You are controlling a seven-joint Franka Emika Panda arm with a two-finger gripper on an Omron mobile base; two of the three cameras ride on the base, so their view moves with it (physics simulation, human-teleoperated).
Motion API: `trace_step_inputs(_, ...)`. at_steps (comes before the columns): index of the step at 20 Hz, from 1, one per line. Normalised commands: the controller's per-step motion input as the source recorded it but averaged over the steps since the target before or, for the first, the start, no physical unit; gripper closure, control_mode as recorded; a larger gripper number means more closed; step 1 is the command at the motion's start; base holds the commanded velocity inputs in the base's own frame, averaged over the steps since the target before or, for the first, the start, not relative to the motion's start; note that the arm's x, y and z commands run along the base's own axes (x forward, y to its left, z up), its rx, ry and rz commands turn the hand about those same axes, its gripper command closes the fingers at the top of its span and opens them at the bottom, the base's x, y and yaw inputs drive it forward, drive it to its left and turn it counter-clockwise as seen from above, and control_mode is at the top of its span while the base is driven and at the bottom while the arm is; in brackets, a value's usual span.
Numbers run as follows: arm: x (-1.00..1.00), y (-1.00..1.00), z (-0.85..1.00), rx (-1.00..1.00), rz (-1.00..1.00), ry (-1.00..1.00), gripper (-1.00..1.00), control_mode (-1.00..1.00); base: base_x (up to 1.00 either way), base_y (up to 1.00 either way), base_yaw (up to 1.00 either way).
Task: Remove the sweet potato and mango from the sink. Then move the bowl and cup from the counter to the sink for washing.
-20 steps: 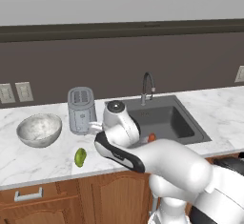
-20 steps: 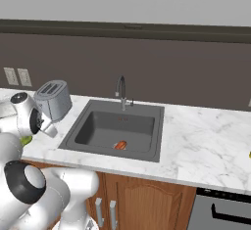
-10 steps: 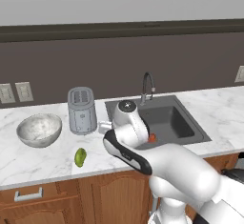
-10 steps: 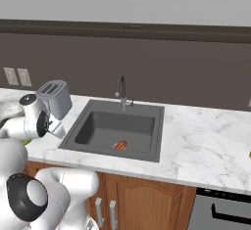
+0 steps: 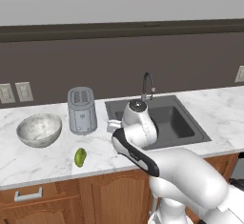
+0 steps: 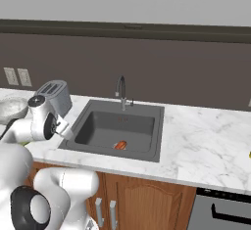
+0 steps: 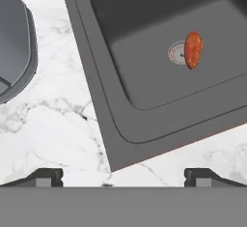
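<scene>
Orange-red sweet potato lies lengthwise beside the sink drain; jaws wide open, empty.

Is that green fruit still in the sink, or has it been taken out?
Out. The mango lies on the white counter in front of the toaster, left of the sink. The sweet potato is in the basin.
</scene>
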Motion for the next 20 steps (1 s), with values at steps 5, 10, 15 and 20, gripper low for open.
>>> trace_step_inputs(5, 0.00, -0.29, 0.00, 0.00, 0.00, -0.02, -1.00, -1.00, 0.00, 0.00, 0.00)
trace_step_inputs(10, 0.02, -0.28, 0.00, 0.00, 0.00, -0.05, -1.00, -1.00, 0.00, 0.00, 0.00)
trace_step_inputs(15, 0.04, -0.29, 0.01, 0.00, 0.00, 0.00, -1.00, -1.00, 0.00, 0.00, 0.00)
trace_step_inputs(20, 0.07, -0.27, 0.01, 0.00, 0.01, 0.00, -1.00, -1.00, 0.00, 0.00, 0.00)
